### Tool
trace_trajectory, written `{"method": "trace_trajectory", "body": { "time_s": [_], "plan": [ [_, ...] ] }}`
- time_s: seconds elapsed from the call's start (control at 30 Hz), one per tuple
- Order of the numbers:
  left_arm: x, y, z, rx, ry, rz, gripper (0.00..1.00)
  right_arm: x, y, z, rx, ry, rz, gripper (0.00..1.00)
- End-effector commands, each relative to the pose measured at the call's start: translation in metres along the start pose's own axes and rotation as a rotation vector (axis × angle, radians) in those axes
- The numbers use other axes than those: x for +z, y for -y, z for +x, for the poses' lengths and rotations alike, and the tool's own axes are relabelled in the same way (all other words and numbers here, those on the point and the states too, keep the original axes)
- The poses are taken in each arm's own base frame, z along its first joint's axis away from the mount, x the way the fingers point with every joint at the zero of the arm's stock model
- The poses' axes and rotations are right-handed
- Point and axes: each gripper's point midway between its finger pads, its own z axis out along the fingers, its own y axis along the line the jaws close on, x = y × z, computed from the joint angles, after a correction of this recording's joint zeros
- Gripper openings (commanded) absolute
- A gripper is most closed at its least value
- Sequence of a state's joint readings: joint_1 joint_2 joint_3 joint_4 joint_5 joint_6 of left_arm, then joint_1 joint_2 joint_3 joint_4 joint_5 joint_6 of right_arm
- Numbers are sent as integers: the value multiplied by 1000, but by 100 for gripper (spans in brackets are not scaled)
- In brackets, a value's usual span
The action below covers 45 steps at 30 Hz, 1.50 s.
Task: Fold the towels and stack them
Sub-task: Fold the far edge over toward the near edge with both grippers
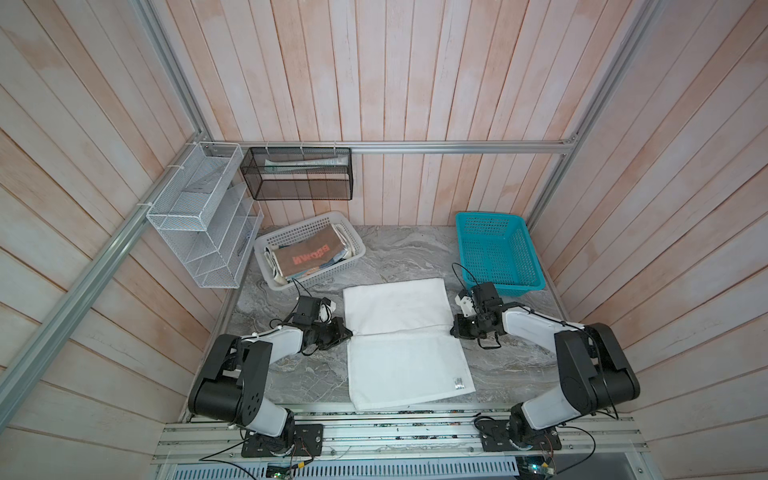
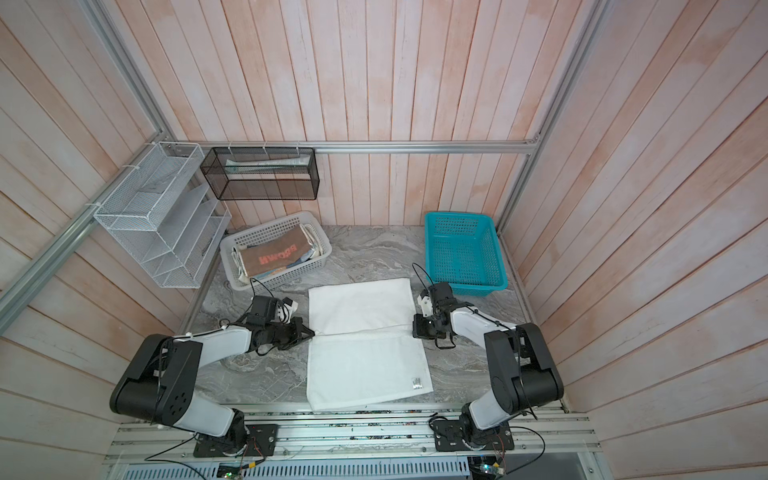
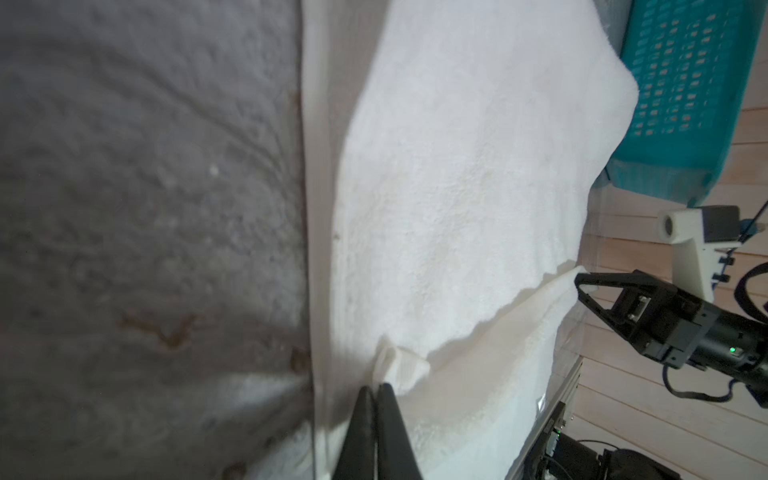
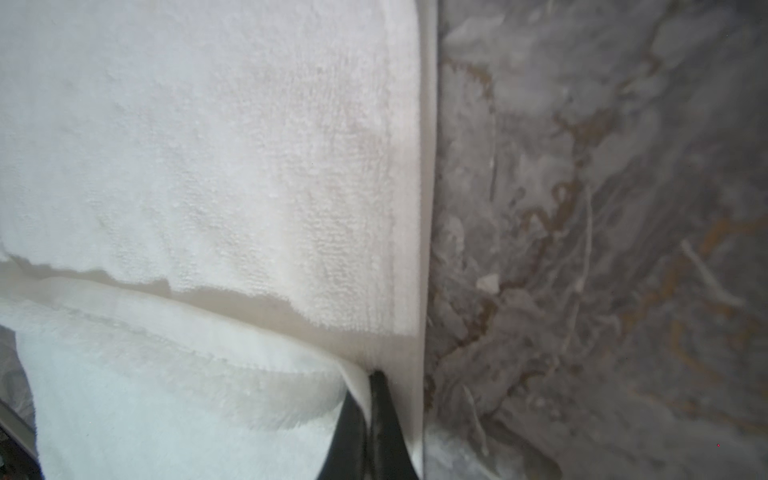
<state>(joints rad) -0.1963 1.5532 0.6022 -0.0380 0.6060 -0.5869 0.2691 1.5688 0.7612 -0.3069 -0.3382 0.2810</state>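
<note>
White towel [image 1: 405, 365], centre frame on marble table [image 1: 291, 374] | left gripper [image 1: 349, 332] and right gripper [image 1: 453, 330] each clamped on a corner at its midline | I hold both ends so the fold lands square, I judge.

Pale pinkish plank walls [image 1: 415, 62] close in a grey marbled desk [image 1: 399, 253] on three sides. An aluminium rail [image 1: 457, 146] crosses the back wall and carries a black mesh basket [image 1: 297, 191]. A white wire rack [image 1: 183, 199] hangs at the left. The light is soft and even.
</note>
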Motion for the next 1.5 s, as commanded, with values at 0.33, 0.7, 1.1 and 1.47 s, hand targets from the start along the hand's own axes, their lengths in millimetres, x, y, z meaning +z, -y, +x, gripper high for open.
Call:
{"method": "trace_trajectory", "body": {
  "time_s": [0.33,0.7,1.1,1.47],
  "plan": [
    [-62,85,-145,269,220,-28,0,-64,-41,-124,-151,208,41,0],
    [-36,61,1,92,101,25,0,-61,-32,-25,-38,104,-47,0],
    [18,6,28,29,-9,-54,0,-3,-7,21,28,-9,-63,0],
    [4,33,-78,175,70,-89,0,-30,-18,-37,-14,90,-11,0]
  ]
}}
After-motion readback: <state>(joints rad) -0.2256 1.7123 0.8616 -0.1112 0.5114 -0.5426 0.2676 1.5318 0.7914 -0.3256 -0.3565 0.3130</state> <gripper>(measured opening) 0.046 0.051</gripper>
